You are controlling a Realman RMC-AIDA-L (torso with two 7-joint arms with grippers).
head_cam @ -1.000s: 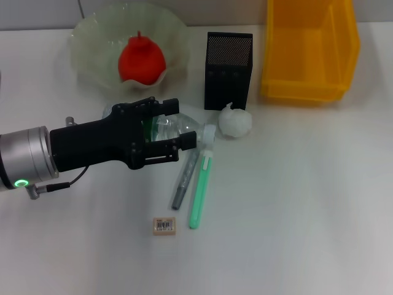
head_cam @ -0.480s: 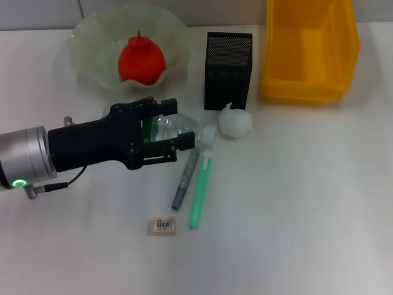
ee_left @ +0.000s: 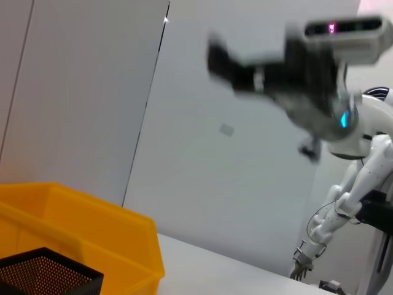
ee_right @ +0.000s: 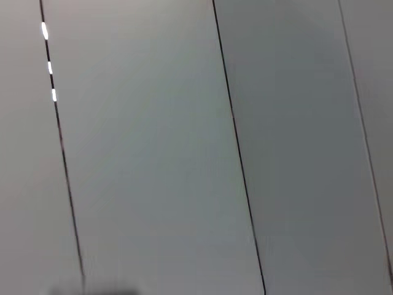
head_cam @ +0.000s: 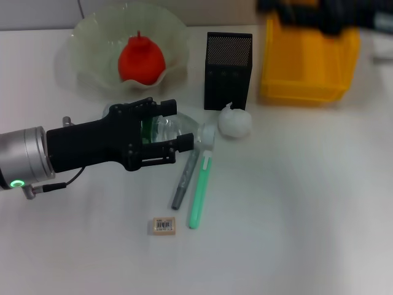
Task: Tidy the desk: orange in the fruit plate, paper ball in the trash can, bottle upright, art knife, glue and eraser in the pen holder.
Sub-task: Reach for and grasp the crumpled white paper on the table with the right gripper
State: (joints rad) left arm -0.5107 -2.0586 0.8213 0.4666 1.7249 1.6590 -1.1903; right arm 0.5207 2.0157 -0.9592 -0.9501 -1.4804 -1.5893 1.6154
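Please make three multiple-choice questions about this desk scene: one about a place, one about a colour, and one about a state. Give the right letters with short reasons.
1. Where is the orange?
A. in the fruit plate
B. in the trash can
C. beside the eraser

2. What colour is the trash can?
A. black
B. yellow
C. green

3. How is the bottle now?
A. upright
B. lying, with the left tool above it
C. inside the pen holder

Answers:
1 A: the orange sits inside the fruit plate.
2 B: the trash can is bright yellow.
3 B: the bottle lies on the desk below the left tool.
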